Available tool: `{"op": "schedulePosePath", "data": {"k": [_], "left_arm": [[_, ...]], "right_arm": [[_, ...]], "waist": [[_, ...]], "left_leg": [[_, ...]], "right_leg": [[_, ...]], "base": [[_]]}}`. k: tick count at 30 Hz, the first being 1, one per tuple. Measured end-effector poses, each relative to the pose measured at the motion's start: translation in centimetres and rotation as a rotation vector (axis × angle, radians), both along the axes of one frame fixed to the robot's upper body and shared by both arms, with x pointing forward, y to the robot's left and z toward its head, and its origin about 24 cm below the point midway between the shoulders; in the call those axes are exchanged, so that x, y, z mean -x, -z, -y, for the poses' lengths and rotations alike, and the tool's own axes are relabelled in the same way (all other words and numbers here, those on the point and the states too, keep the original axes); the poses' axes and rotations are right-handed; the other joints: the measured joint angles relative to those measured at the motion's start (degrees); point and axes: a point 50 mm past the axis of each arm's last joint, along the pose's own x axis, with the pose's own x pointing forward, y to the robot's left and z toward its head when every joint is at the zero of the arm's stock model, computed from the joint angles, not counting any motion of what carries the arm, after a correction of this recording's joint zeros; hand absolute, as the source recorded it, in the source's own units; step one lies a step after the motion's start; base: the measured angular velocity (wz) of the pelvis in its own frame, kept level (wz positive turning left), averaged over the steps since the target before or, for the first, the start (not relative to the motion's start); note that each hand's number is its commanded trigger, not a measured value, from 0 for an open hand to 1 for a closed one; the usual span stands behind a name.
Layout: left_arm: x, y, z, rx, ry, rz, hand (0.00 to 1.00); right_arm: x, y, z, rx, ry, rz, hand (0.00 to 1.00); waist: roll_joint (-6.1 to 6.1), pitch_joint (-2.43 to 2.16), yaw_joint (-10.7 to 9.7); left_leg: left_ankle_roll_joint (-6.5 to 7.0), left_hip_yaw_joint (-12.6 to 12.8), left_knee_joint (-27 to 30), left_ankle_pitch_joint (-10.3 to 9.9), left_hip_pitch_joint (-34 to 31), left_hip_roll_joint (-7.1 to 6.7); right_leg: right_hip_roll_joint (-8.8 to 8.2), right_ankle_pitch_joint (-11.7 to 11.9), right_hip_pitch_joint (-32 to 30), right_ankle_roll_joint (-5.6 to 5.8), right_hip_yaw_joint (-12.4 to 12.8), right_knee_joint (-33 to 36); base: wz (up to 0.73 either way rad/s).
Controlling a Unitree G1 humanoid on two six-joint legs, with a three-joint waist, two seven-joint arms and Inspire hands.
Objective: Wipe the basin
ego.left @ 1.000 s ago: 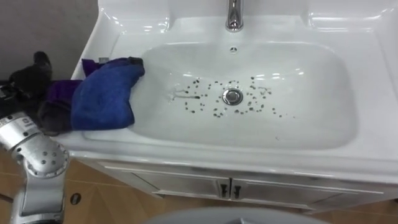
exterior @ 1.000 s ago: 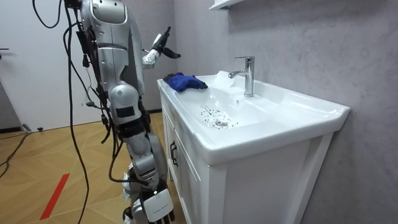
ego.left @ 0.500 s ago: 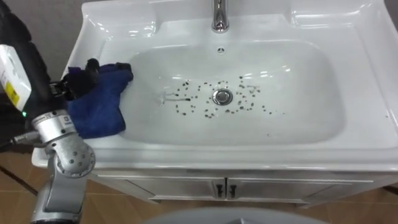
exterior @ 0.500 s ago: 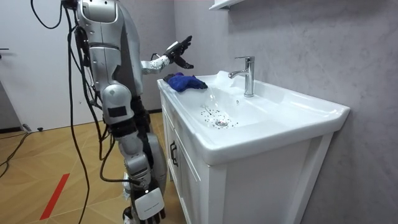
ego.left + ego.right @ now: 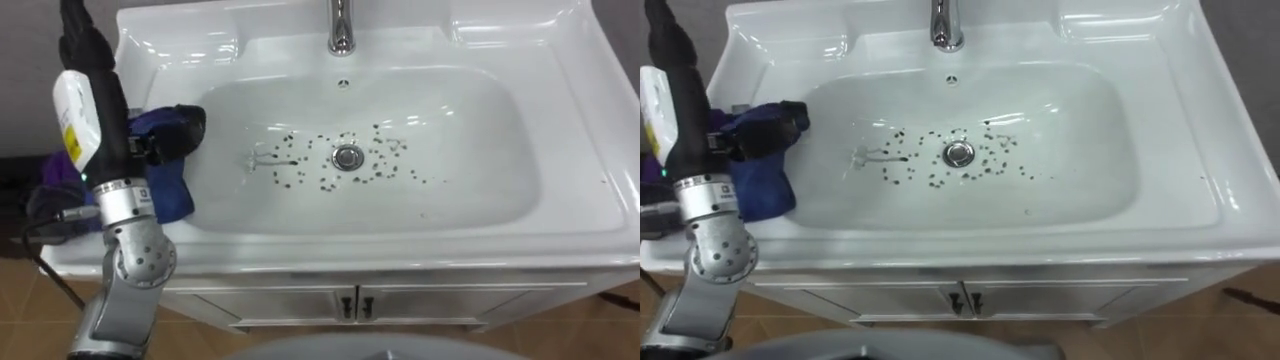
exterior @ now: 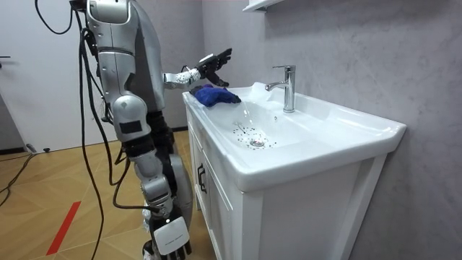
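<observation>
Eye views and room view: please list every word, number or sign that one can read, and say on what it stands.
No text can be read anywhere.
Tag on the back of the left hand: any print is too small to read.
Basin, tap and blue cloth: no writing shows on them.

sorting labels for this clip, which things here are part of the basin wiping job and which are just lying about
Job: white ceramic basin; dark specks round its chrome drain; blue cloth on the left rim; left hand, open above it.
Just there: chrome tap; white cabinet doors; right hand, hanging low.
</observation>
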Motion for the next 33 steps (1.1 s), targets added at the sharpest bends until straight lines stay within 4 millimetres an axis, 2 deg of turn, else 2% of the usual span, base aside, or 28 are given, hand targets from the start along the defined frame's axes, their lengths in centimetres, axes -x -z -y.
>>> {"op": "schedulePosePath", "data": {"k": [6, 15, 23, 28, 33], "left_arm": [[-0.1, 0.2, 0.2, -0.002, 0.033, -0.030, 0.00], [0.1, 2.0, 0.9, 0.001, 0.069, -0.144, 0.00], [1.1, 5.4, -0.1, -0.012, 0.017, -0.310, 0.00], [1.3, 5.8, -0.3, -0.024, 0.012, -0.330, 0.00], [1.3, 5.9, -0.3, -0.055, 0.010, -0.334, 0.00]], "right_arm": [[-0.1, 0.0, -0.1, -0.012, -0.006, 0.004, 0.00], [-0.1, 0.0, -0.3, -0.033, -0.010, -0.014, 0.00], [0.7, 0.2, -0.6, -0.035, 0.002, -0.049, 0.00], [0.7, 0.2, -0.7, -0.035, -0.009, -0.050, 0.00], [0.8, 0.2, -0.7, -0.034, -0.023, -0.057, 0.00]], "waist": [[-0.43, -0.04, 0.11], [-1.19, -0.15, 0.27], [-0.73, -0.42, 0.48], [-0.29, -0.69, 0.72], [-0.13, -0.71, 0.75]], "left_leg": [[0.00, 0.50, 0.00, 0.00, -0.09, 0.01], [0.00, 0.57, -0.05, 0.00, 0.43, 0.05], [0.12, 1.26, -0.56, -0.09, 0.62, 0.07], [0.14, 1.30, -0.87, -0.10, 0.42, 0.07], [0.14, 1.30, -0.86, -0.10, 0.45, 0.07]], "right_leg": [[-0.01, 0.00, -0.19, 0.00, 0.21, 0.05], [0.12, 0.01, 0.07, -0.01, 1.06, 0.04], [0.25, 0.04, -0.13, 0.01, 1.68, -0.03], [0.42, 0.08, -0.49, 0.04, 2.38, -0.04], [0.43, 0.08, -0.37, 0.04, 2.40, -0.13]], "base": [[0.00], [-0.03], [-0.01], [0.01], [0.00]]}}
